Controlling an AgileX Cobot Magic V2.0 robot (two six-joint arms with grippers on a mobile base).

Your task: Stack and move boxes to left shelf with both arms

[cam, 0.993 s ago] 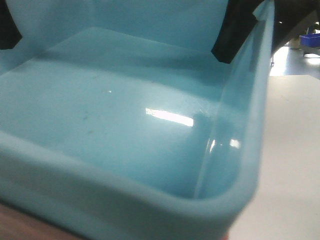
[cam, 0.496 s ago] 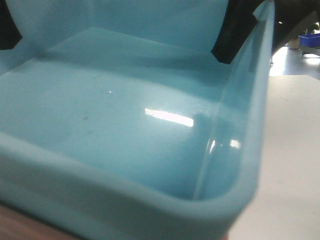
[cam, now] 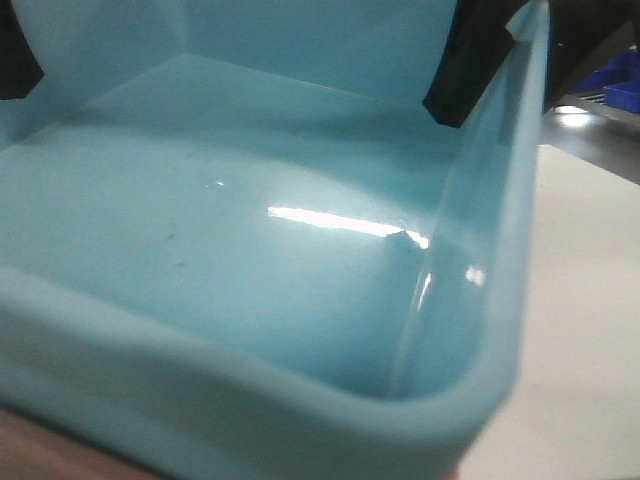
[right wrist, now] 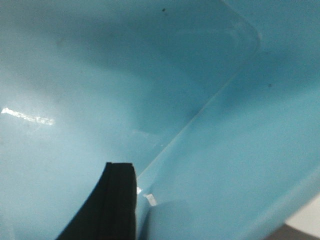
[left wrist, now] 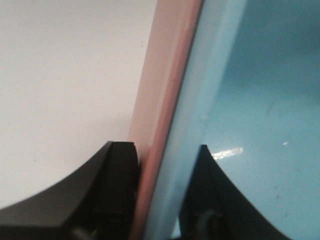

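The turquoise box (cam: 250, 220) fills the front view, tilted and close to the camera, its inside empty. It sits nested in the pink box (left wrist: 165, 75), whose wall shows just outside the turquoise wall (left wrist: 200, 100). My left gripper (left wrist: 162, 150) is shut on both walls, one finger outside the pink, one inside the turquoise. My right gripper (right wrist: 142, 172) has one black finger (right wrist: 120, 200) pressed against the inner turquoise wall (right wrist: 225, 150); its outer finger is hidden behind that wall. Black gripper parts show at the box's far corners (cam: 470, 60). The left shelf is out of view.
A white tabletop (cam: 580, 300) lies under and to the right of the boxes, and its edge runs diagonally at the far right. Dark blue crates (cam: 615, 85) stand beyond it at the top right. The same white surface (left wrist: 65, 75) lies left of the pink wall.
The box keeps its place in the front view, while the background at the right has shifted: the blue crates sit larger and lower, the table edge now slants, and the glare streak grew longer.
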